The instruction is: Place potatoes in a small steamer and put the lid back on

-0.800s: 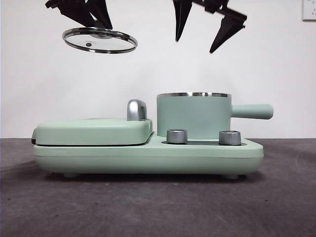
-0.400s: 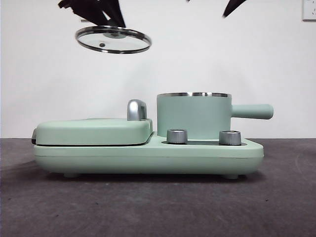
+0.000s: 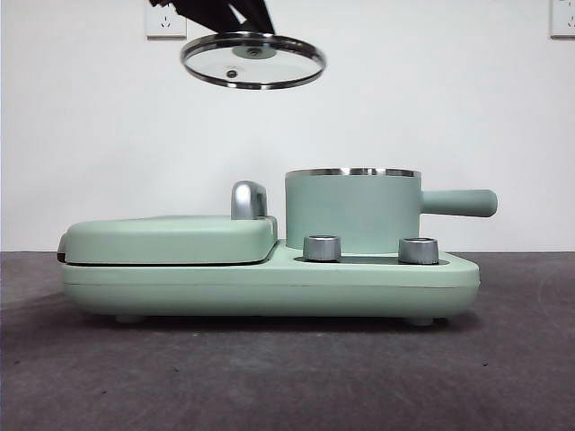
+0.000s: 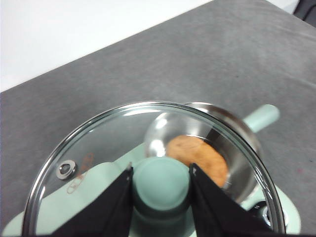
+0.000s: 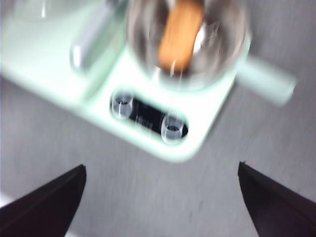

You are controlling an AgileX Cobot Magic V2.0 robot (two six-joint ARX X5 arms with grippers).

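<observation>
Front view: lid held above the steamer

Left tool is clamped on the lid knob, high above the small steamer. Inside the steamer lies the potato. Right tool hangs spread wide above it.

Mint-green griddle shut, chrome handle, two chrome knobs, dark grey table, wall socket

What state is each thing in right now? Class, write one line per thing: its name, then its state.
lid: off the pot, held in the air by its knob, tilted.
left gripper: shut on the lid's knob.
small steamer: uncovered, seated on the appliance base.
potato: lying inside the steamer.
griddle cover: closed.
right gripper: open, holding nothing, above the appliance.
</observation>
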